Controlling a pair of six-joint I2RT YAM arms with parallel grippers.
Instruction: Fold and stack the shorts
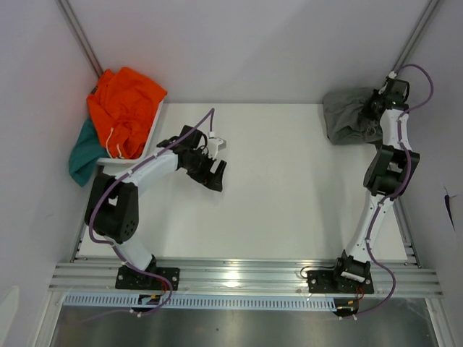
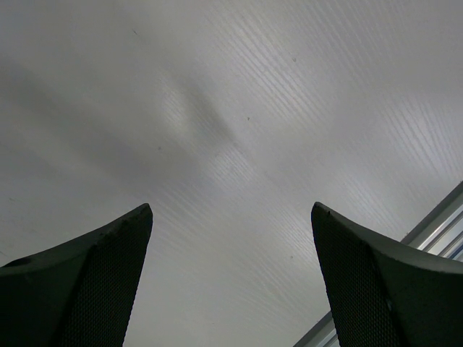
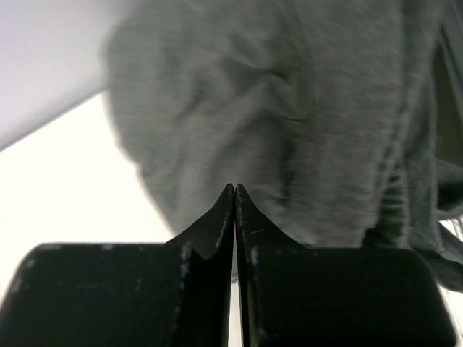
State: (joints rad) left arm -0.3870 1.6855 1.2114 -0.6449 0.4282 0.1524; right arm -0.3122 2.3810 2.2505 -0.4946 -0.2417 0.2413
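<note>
Grey shorts (image 1: 351,116) lie crumpled at the table's far right corner and fill most of the right wrist view (image 3: 289,123). My right gripper (image 1: 377,107) (image 3: 234,186) is at the heap's right side. Its jaws are pressed together with their tips against the cloth, and no fabric shows between them. My left gripper (image 1: 215,173) (image 2: 231,206) hovers over the bare white table left of centre, jaws wide open and holding nothing. An orange garment (image 1: 126,108) and a teal garment (image 1: 85,155) are piled at the far left.
The orange garment rests in a white bin (image 1: 155,124) at the table's far left edge, with the teal one hanging outside it. Grey walls close in the back and both sides. An aluminium rail (image 1: 239,275) runs along the near edge.
</note>
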